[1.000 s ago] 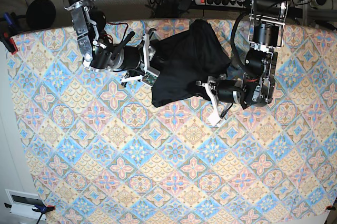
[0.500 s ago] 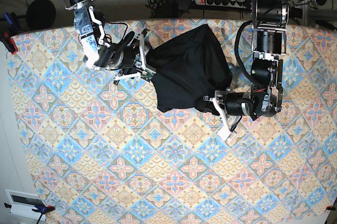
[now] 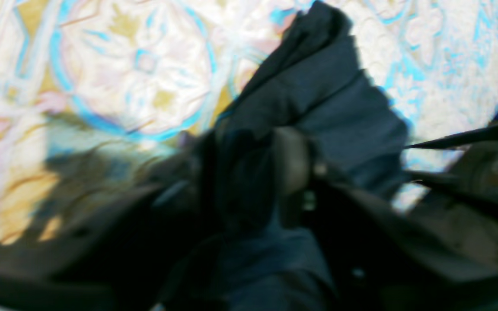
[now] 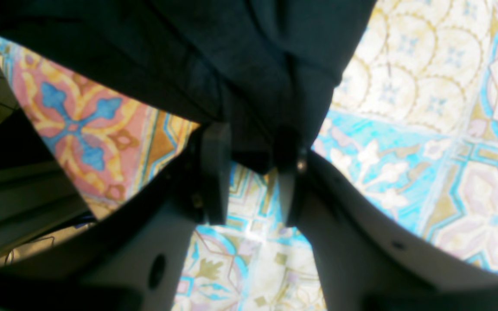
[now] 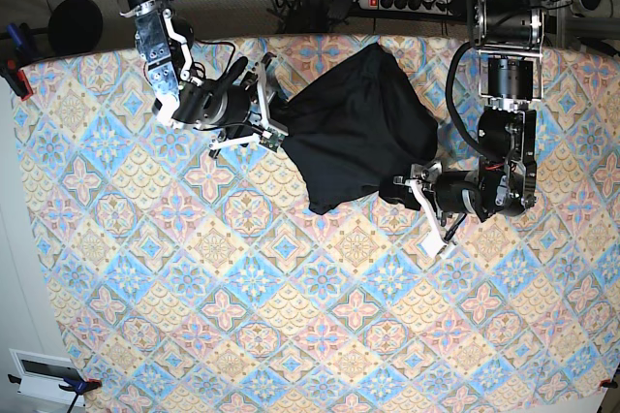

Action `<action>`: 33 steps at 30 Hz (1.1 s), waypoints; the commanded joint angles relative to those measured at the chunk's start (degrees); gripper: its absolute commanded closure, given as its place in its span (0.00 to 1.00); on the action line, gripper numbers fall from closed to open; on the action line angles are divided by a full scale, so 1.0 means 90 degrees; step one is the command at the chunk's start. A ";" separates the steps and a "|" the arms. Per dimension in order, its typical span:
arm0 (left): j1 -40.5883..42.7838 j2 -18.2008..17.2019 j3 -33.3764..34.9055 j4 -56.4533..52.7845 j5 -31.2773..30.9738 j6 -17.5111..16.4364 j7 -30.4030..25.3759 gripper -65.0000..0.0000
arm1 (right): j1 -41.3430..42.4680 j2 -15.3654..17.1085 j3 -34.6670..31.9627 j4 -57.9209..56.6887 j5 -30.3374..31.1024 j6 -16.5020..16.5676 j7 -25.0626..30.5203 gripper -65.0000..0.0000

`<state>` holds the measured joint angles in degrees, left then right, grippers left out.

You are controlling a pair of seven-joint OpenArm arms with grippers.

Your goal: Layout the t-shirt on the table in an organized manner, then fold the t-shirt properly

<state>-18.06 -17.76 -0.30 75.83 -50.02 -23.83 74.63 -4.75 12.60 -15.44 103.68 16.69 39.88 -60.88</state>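
The black t-shirt (image 5: pixel 363 127) lies bunched near the table's (image 5: pixel 291 316) far edge, pulled out between my two grippers. At its left corner my right gripper (image 5: pixel 269 117) is part open around the cloth. The right wrist view shows a fold of the t-shirt (image 4: pixel 231 65) between that gripper's (image 4: pixel 252 172) fingers, above the table (image 4: pixel 426 108). My left gripper (image 5: pixel 419 205) is at the shirt's near right corner. In the blurred left wrist view its (image 3: pixel 249 168) fingers stand apart, with t-shirt (image 3: pixel 331 99) fabric draped loosely between and over them above the table (image 3: pixel 123 65).
A power strip (image 5: pixel 407 1) and cables lie behind the table's far edge. A red clamp (image 5: pixel 17 79) grips the left edge. A white box (image 5: pixel 39 374) sits off the front left corner. Patterned cloth stretches bare across the near half.
My left arm has moved right and toward the front, dragging the shirt's corner and spreading the cloth. Its fingers now stand wider apart. My right gripper has shifted slightly back, still part open.
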 commanded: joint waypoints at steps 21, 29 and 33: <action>0.1690 -0.0337 -0.0978 0.1005 -0.0738 -0.0023 -0.0102 0.70 | 0.0113 0.0021 -0.0282 0.0949 0.0065 0.0014 0.0215 0.73; 0.1387 -0.0317 -0.0929 0.1015 0.0473 -0.0004 -0.0844 0.96 | 0.0123 0.0021 -0.0389 0.0900 0.0065 0.0014 0.0391 0.73; 0.1348 -0.0308 -0.0929 0.1015 0.0337 -0.0004 -0.0815 0.89 | 0.0123 0.0021 -0.0389 0.0861 0.0055 0.0014 0.0401 0.73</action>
<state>-4.89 -19.99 -8.38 83.96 -45.69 -23.64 67.94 -4.40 12.56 -19.14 110.56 16.47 39.88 -58.59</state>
